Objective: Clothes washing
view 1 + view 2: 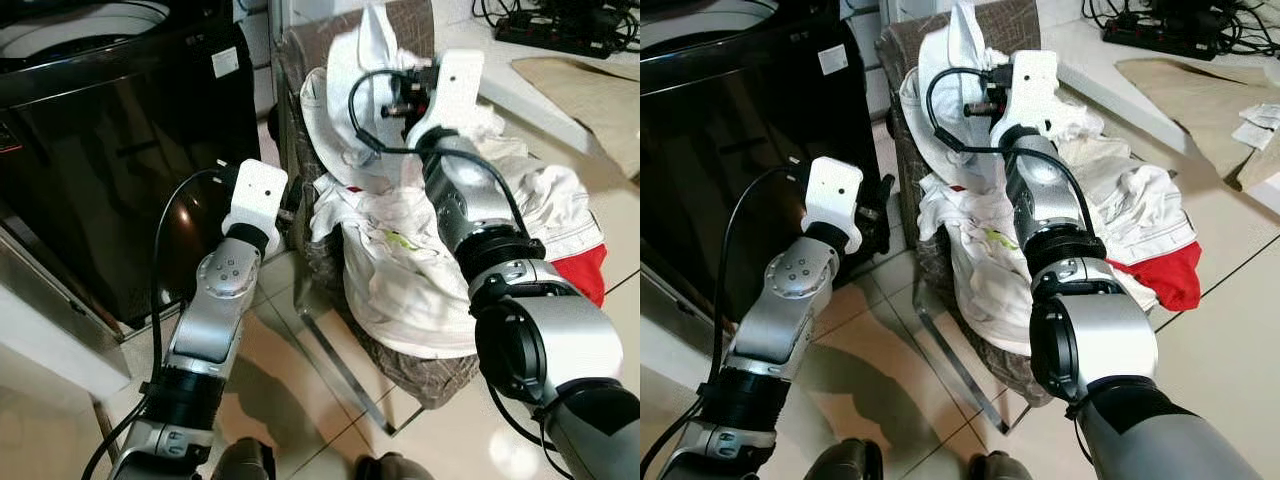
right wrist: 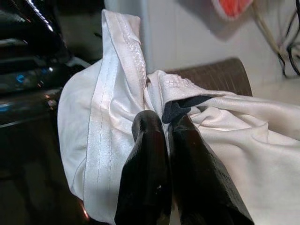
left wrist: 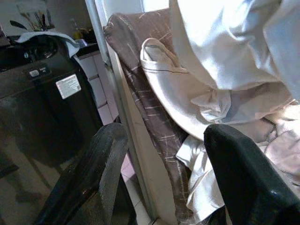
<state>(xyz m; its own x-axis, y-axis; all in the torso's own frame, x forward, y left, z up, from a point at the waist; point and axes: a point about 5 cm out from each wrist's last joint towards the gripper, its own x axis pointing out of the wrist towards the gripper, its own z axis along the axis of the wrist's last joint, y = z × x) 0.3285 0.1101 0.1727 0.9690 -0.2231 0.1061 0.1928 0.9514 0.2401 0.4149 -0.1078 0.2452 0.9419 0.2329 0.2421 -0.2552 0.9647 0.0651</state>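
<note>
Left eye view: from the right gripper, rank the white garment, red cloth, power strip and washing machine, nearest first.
1. White garment: pinched in the right gripper, above the chair.
2. Power strip and washing machine: too close to call, on opposite sides.
3. Red cloth: the chair's right edge, farthest.

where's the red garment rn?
The red garment lies at the right-hand edge of the chair, tucked under the pile of white clothes, beside the robot's right arm and over the floor tiles.
</note>
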